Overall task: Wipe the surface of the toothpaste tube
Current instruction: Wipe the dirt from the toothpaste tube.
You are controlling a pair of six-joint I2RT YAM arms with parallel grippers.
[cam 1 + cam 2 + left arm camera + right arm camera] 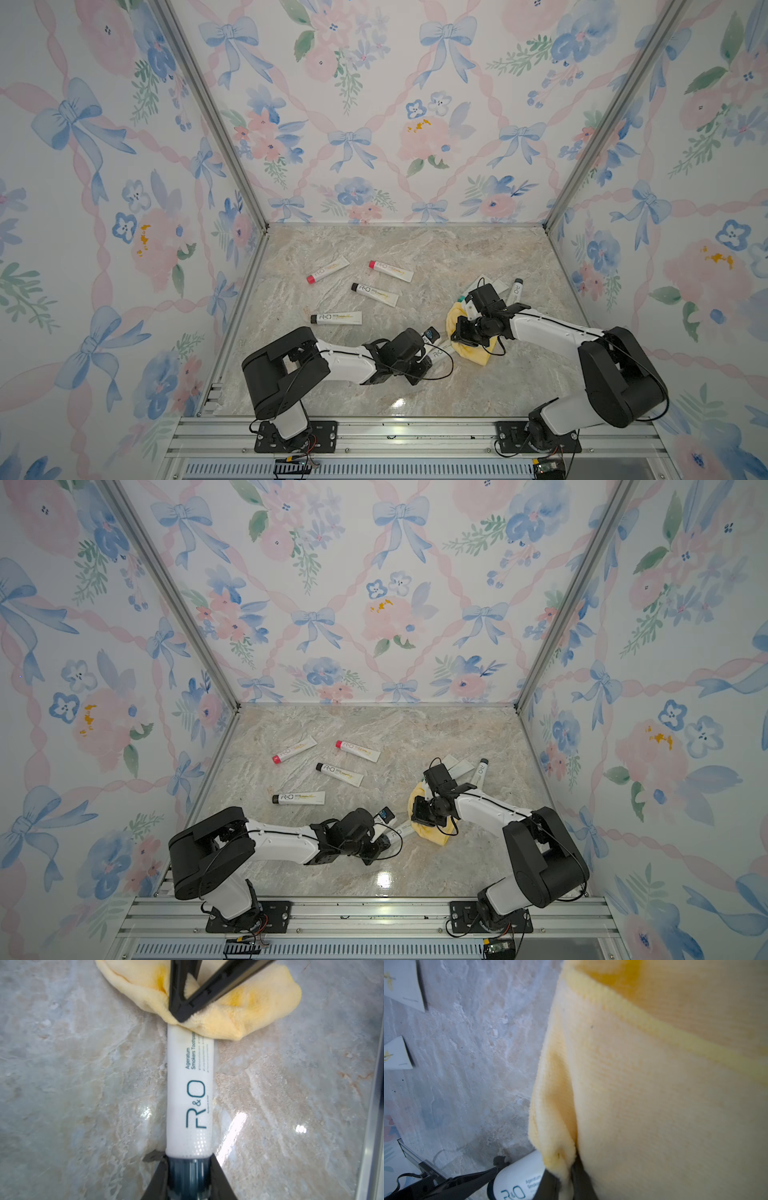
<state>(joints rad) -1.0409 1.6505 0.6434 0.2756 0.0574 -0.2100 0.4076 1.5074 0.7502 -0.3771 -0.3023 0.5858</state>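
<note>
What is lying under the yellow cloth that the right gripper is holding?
One end of the toothpaste tube runs under the yellow cloth, which the right gripper pinches. The tube's covered tail cannot be seen; the left gripper clamps its other end.

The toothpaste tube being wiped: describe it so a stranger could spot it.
On the grey marble tabletop, look between the two robot arms' tips. A white plastic toothpaste tube lies with its tail under a fluffy yellow cloth. Unlike the loose tubes farther back, its dark teal cap is clamped in the left arm's jaws.

End of tube (190, 1093) under cloth (259, 1001)
</note>
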